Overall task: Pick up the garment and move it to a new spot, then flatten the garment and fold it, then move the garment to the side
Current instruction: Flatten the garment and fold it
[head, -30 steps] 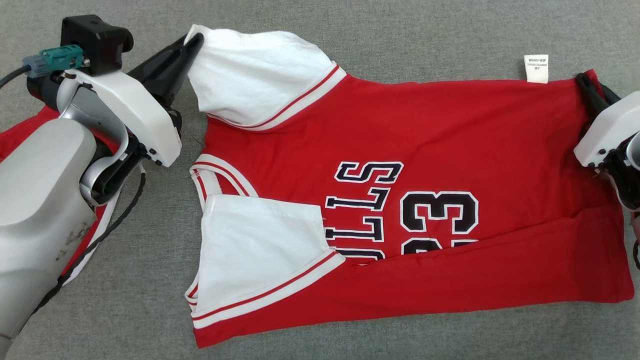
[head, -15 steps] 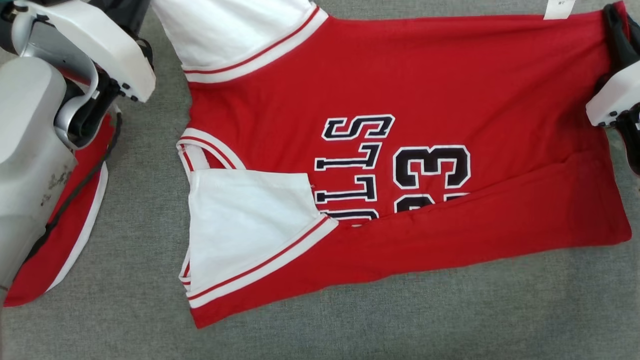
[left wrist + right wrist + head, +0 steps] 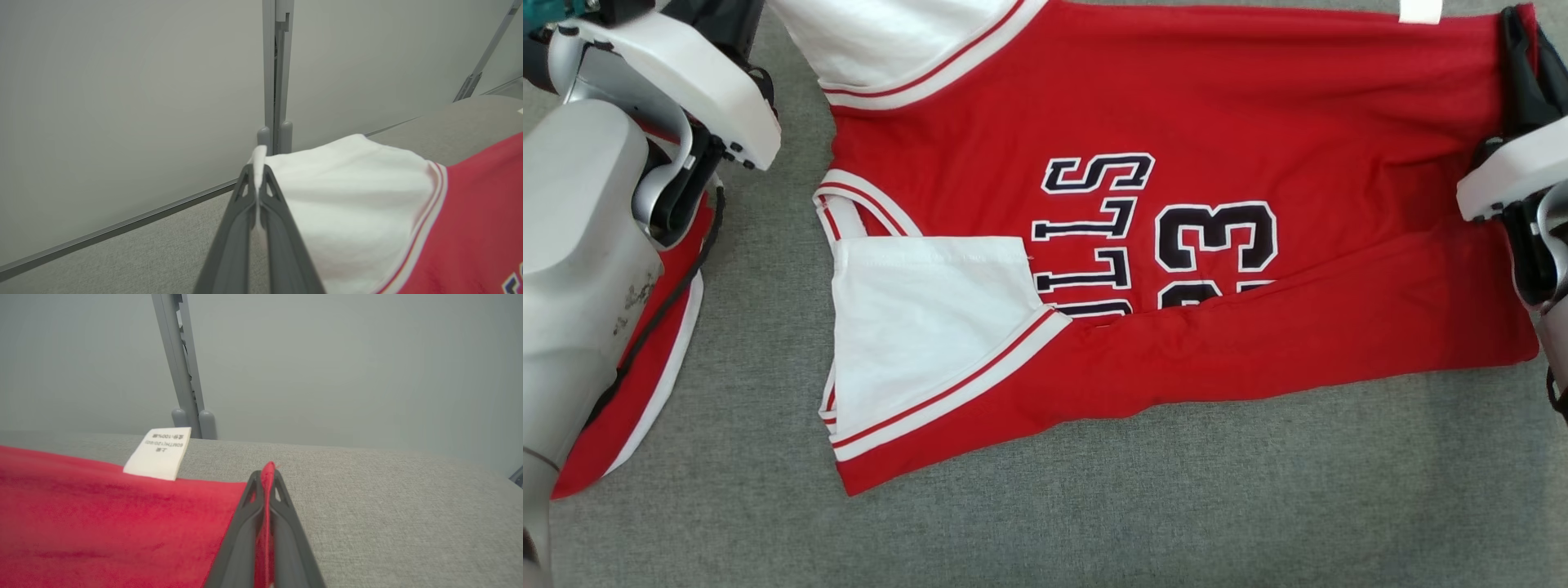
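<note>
Surface: grey cloth-covered surface [image 3: 1094, 531]; its back edge meets a pale wall [image 3: 122, 102], where grey posts stand
Garment place: the garment [image 3: 1258, 106], a red jersey, lies across the middle and back of the surface, its far long side nearest the back edge
Open room, front: a wide bare band of surface runs along the whole near side of the garment
Open room, left: a bare strip lies between the collar and the left arm
Open room, right: in the right wrist view, bare surface spreads beyond the hem corner
Open room, back: little; the wall rises just past the back edge
Long axis: runs left to right across the surface, parallel to the back edge
Pointing: collar and sleeves toward the left side, hem toward the right side
Fold state: the near long side is turned up over the lower lettering; the near sleeve [image 3: 931, 327] lies flat on the chest
Left gripper: the left gripper [image 3: 256, 171] is clamped tight on the edge of the far sleeve [image 3: 347, 196], which drapes away from its tips
Right gripper: the right gripper [image 3: 267, 475] is pinched closed on the red hem corner at the far right
Counts: one jersey, two white sleeves, one white care label [image 3: 157, 453] at the far edge by the hem, two grippers
Other cloth: one second red cloth [image 3: 645, 384] with a white stripe lies on the left side, partly under the left arm, apart from the garment
</note>
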You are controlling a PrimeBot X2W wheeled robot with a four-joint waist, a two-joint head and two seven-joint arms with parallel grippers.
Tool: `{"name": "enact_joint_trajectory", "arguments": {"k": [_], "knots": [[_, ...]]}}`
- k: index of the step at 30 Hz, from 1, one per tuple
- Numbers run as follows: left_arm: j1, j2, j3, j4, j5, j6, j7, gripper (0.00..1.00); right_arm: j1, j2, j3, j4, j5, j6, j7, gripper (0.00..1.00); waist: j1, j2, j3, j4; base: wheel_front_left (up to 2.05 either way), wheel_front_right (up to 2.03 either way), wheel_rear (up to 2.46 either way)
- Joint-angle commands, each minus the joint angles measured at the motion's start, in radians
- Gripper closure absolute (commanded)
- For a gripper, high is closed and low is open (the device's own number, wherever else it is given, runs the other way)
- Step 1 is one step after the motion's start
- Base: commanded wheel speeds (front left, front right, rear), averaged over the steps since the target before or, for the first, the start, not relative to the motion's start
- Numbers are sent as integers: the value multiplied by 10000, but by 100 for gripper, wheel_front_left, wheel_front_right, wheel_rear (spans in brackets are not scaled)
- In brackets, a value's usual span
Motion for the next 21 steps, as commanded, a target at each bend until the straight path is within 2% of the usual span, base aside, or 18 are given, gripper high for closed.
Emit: {"name": "enact_joint_trajectory", "arguments": {"k": [1, 9, 13, 21], "knots": [[247, 154, -39, -92, -9, -37, -149, 100, 367, -28, -39, -188, 135, -21, -122, 100, 0, 0, -307, 54, 0, 0, 0], [1380, 539, -121, -1071, -109, -59, -384, 100, 1693, -288, 1, -1184, 463, -21, -135, 100, 0, 0, -1143, 140, 0, 0, 0], [2181, 821, -234, -1923, -173, 174, -395, 100, 2438, -564, 6, -1649, 677, -21, -123, 100, 0, 0, -1574, 229, 0, 0, 0], [3943, 1582, -852, -3936, -209, 747, 234, 100, 4015, -1244, 431, -2131, 1615, -21, -101, 100, 0, 0, -2444, 412, 0, 0, 0]]}}
